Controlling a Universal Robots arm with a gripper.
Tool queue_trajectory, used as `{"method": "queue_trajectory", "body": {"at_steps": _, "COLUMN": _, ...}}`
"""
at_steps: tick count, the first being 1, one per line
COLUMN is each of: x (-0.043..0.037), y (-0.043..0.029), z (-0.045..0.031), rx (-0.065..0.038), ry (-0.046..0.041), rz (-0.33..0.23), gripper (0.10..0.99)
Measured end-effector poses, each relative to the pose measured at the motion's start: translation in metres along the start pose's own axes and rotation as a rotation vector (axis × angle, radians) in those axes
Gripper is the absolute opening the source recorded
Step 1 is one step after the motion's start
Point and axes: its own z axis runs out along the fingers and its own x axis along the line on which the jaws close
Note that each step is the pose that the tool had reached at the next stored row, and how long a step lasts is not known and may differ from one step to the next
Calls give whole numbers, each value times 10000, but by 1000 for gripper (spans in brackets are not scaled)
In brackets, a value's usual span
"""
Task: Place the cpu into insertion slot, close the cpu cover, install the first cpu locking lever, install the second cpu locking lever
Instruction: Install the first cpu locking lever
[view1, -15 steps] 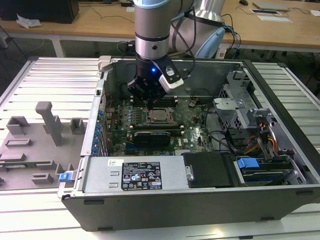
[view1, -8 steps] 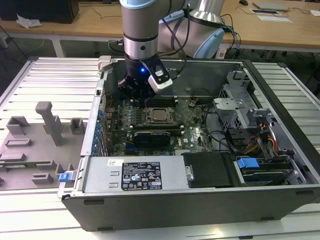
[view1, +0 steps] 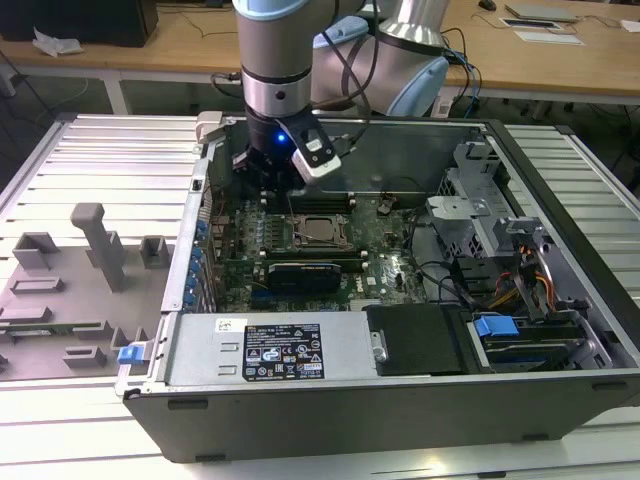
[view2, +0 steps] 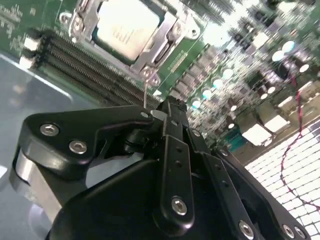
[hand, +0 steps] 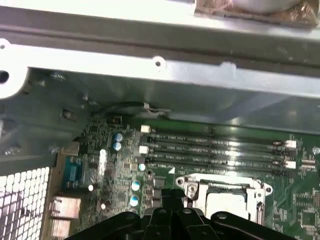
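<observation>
at the middle of the green board (view1: 385, 250), the cpu (view1: 322, 231) lies flat in the insertion slot (view1: 300, 232), its pale metal top facing up. the cpu cover (view2: 165, 35) is down over it, the silver frame lying around the chip with the top showing through the window, so i judge the first two steps done. from the frame's corner nearest the arm a thin wire lever (view2: 145, 90) stands up, not yet laid flat. its upper end is right at the tip of the gripper (view2: 171, 106), and i cannot tell whether the two touch or sit just apart. the gripper looks clenched, fingers pressed together with nothing between them. in the exterior view it hangs just beyond the socket, on the far side and toward the exterior view's left, low inside the open case. the long memory slots (view2: 85, 70) run close beside the socket, and the grey case wall (hand: 150, 70) rises beyond them.

i take the step in hand to be the first locking lever. to my eye that work calls for a steady press down on the wire, then a small sideways tuck under its catch. the tip has to stay clear of the memory slots and the lever must not spring away.
</observation>
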Motion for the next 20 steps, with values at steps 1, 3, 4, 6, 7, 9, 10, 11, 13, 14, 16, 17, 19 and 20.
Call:
{"method": "queue_trajectory", "body": {"at_steps": 1, "x": 13, "y": 1, "z": 0, "rx": -280, "ry": -49, "rz": 2, "gripper": 106}}
{"method": "queue_trajectory", "body": {"at_steps": 3, "x": 22, "y": 2, "z": -1, "rx": -653, "ry": -103, "rz": 10, "gripper": 106}}
{"method": "queue_trajectory", "body": {"at_steps": 4, "x": 22, "y": 3, "z": 0, "rx": -683, "ry": -108, "rz": 10, "gripper": 106}}
{"method": "queue_trajectory", "body": {"at_steps": 6, "x": 16, "y": 1, "z": 0, "rx": -685, "ry": -107, "rz": 9, "gripper": 106}}
{"method": "queue_trajectory", "body": {"at_steps": 7, "x": -2, "y": 0, "z": 0, "rx": -685, "ry": -107, "rz": 9, "gripper": 106}}
{"method": "queue_trajectory", "body": {"at_steps": 9, "x": -58, "y": -5, "z": 1, "rx": -685, "ry": -107, "rz": 10, "gripper": 106}}
{"method": "queue_trajectory", "body": {"at_steps": 10, "x": -95, "y": -9, "z": 2, "rx": -685, "ry": -107, "rz": 11, "gripper": 106}}
{"method": "queue_trajectory", "body": {"at_steps": 11, "x": -138, "y": -13, "z": 4, "rx": -684, "ry": -107, "rz": 11, "gripper": 106}}
{"method": "queue_trajectory", "body": {"at_steps": 13, "x": -286, "y": -28, "z": 9, "rx": -684, "ry": -106, "rz": 10, "gripper": 106}}
{"method": "queue_trajectory", "body": {"at_steps": 14, "x": -349, "y": -34, "z": 12, "rx": -685, "ry": -106, "rz": 10, "gripper": 106}}
{"method": "queue_trajectory", "body": {"at_steps": 16, "x": -412, "y": -40, "z": 14, "rx": -685, "ry": -106, "rz": 9, "gripper": 106}}
{"method": "queue_trajectory", "body": {"at_steps": 17, "x": -426, "y": -42, "z": 14, "rx": -684, "ry": -106, "rz": 9, "gripper": 106}}
{"method": "queue_trajectory", "body": {"at_steps": 19, "x": -427, "y": -42, "z": 14, "rx": -684, "ry": -106, "rz": 12, "gripper": 106}}
{"method": "queue_trajectory", "body": {"at_steps": 20, "x": -426, "y": -42, "z": 21, "rx": -681, "ry": -147, "rz": 3, "gripper": 106}}
